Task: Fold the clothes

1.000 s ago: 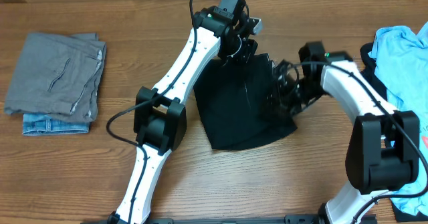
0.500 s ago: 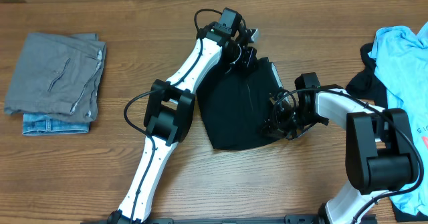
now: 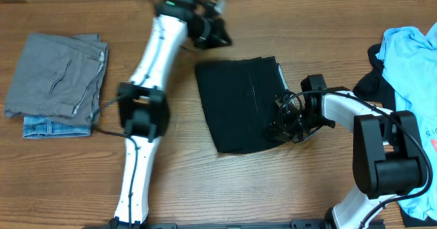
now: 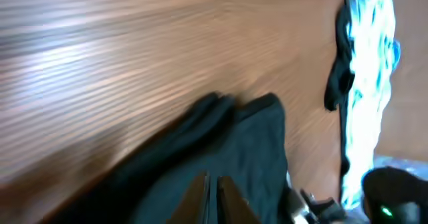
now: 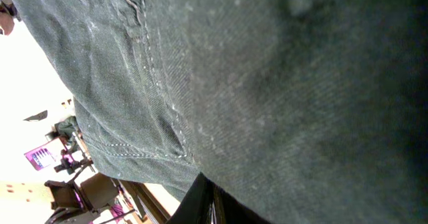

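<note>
Black trousers (image 3: 239, 106) lying roughly flat in the middle of the wooden surface (image 3: 328, 24), apparently part-folded into a squarish panel. Light blue T-shirt (image 3: 410, 51) heaped at the right edge, not yet folded. Grey piece (image 3: 54, 75) stacked on folded denim (image 3: 48, 128) at far left, well apart from the rest. Left gripper (image 3: 218, 36) raised beyond the far hem, blurred, pressed together on nothing. Right gripper (image 3: 281, 125) low at the right edge of the trousers, pinching the fabric, with a stitched seam filling its wrist view. Likely hazard: a one-sided pull from that lone pinch, enough to skew the panel, bunch the right edge or undo the fold. Also possible: a pinch catching only the top layer and leaving the lower one behind.
</note>
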Robot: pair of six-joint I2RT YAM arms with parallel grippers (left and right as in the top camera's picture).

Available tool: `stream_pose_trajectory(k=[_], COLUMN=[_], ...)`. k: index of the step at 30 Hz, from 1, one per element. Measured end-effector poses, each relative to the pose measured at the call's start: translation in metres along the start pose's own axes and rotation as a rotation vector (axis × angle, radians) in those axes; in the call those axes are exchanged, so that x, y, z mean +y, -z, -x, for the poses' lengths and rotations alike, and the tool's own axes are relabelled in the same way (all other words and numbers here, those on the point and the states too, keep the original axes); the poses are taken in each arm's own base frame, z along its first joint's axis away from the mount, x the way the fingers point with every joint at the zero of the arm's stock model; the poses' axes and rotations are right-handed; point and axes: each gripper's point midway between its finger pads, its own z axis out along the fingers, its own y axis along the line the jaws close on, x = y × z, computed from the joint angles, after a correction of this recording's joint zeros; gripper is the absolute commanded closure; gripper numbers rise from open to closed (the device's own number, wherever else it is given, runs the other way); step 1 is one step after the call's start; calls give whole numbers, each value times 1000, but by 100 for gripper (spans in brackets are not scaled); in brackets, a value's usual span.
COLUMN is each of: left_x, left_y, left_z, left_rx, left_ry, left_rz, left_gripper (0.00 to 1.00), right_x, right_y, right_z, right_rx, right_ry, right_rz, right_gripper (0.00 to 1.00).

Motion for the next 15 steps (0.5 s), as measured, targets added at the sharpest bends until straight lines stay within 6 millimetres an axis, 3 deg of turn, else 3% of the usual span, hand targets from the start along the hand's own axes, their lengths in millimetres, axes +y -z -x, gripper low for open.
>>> stream_pose_trajectory(k=[3, 7, 10, 15], left_x=[32, 67, 76, 98], left_y=[37, 54, 45, 6], left_z=[-6, -22, -38, -68], left_rx=[15, 65, 121, 213], left_ry=[89, 155, 156, 161], left_rz=[30, 52, 32, -15], left_gripper=[91, 91, 91, 90], right_x=[0, 0, 0, 0], right_y=[0, 0, 0, 0], right_z=[0, 0, 0, 1], right_rx=[0, -1, -1, -5], right_ry=[-1, -1, 0, 3], right_rz=[0, 0, 0, 0], right_gripper=[96, 96, 96, 96])
